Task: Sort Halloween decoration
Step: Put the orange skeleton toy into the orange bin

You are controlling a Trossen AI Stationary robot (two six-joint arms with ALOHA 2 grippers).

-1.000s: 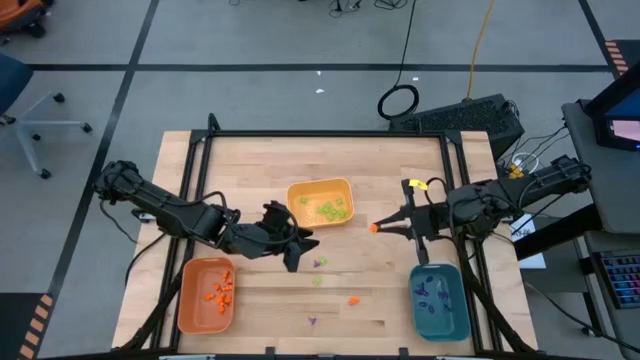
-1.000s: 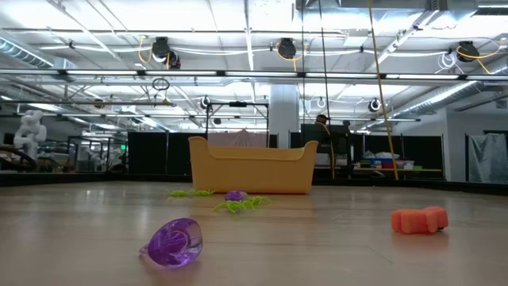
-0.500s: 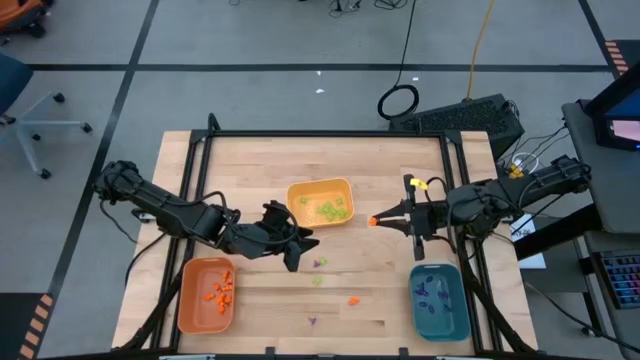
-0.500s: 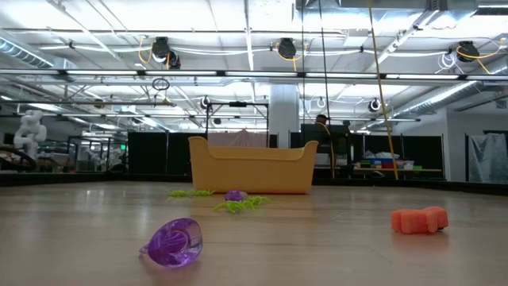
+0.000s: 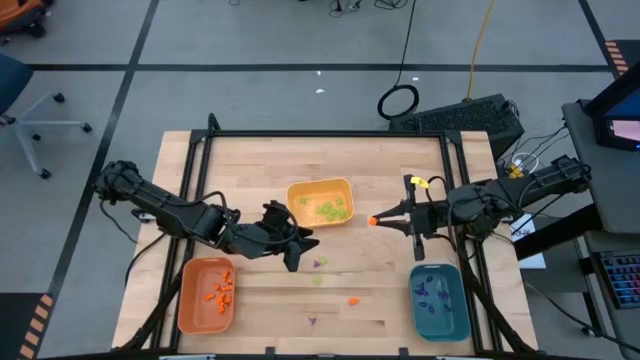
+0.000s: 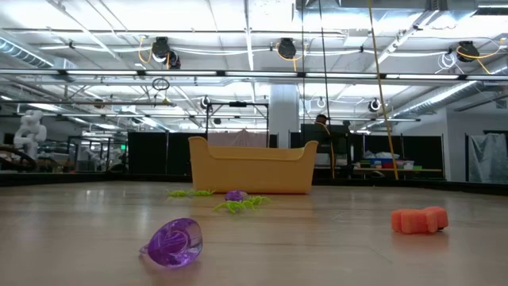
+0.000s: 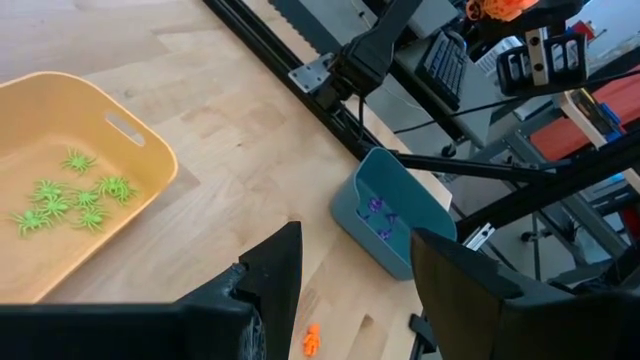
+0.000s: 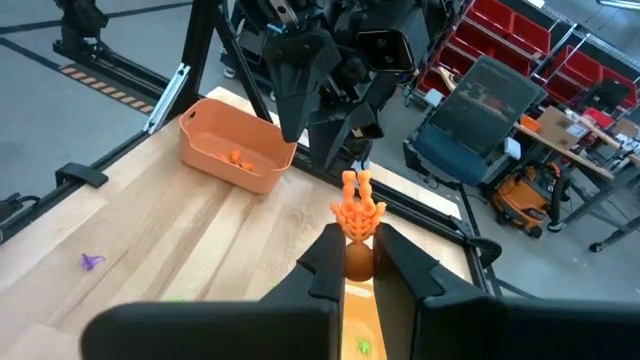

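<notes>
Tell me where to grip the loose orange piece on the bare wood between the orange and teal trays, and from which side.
Grip the orange piece across its narrow middle, coming straight down. It lies flat and low on the table, wider than tall, so a side approach would likely scrape the wood. It lies apart from the other loose pieces.

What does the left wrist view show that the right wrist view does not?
Left wrist only: the teal tray, and the open left gripper. Right wrist only: the orange tray, and the right gripper shut on an orange piece. Both show the wooden table and the yellow tray.
</notes>
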